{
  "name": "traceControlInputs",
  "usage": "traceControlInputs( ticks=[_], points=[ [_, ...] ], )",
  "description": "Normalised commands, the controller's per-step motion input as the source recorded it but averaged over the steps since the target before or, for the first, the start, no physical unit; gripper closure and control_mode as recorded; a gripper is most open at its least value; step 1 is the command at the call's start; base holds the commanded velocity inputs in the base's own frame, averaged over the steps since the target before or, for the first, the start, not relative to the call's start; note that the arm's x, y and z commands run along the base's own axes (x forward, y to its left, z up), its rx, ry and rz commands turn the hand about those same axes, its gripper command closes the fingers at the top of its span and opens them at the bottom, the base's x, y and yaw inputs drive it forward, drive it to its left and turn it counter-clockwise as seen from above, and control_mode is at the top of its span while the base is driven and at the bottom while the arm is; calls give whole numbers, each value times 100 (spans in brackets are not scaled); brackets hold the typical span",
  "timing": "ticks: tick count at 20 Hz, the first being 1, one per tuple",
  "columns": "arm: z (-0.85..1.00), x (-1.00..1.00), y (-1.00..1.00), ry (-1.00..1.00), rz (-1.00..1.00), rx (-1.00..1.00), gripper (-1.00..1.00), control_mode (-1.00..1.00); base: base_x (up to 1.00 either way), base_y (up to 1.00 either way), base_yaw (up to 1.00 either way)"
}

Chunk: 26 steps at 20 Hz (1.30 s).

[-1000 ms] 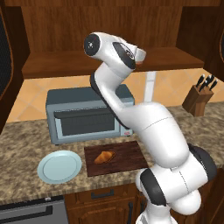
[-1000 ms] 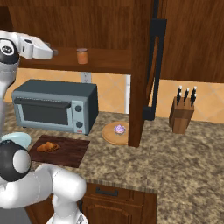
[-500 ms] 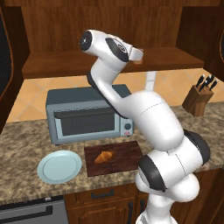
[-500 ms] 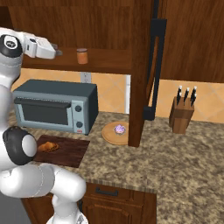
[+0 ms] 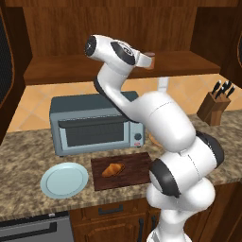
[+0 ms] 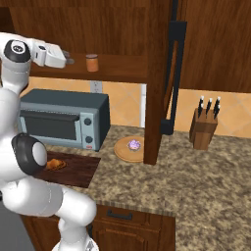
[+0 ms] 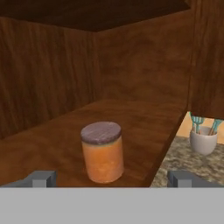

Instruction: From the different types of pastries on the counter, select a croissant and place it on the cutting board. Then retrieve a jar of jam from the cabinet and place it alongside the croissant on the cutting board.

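Open gripper (image 7: 109, 178) up near the jam jar (image 7: 102, 151) at twelve o'clock on the shelf (image 7: 144, 127), not touching

The croissant (image 5: 113, 169), golden brown, is lying on the left part of the dark cutting board (image 5: 134, 175). The orange jam jar (image 7: 102, 152) with grey lid is standing upright on the cabinet shelf (image 7: 144, 127).
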Motion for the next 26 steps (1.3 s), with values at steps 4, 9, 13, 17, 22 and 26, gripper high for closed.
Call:
traceControlInputs(
  ticks=[4,9,13,17,22,26],
  points=[
    [-8,27,-12,0,-3,0,-100,-100,0,0,0],
    [0,12,-21,3,-4,0,-100,-100,0,0,0],
    [-10,17,-20,5,-5,0,-100,-100,0,0,0],
    [-12,23,-19,5,-5,0,-100,-100,0,0,0],
    [-8,20,-24,3,-4,0,-100,-100,0,0,0],
    [-7,17,-28,3,-3,0,-100,-100,0,0,0]
  ],
)
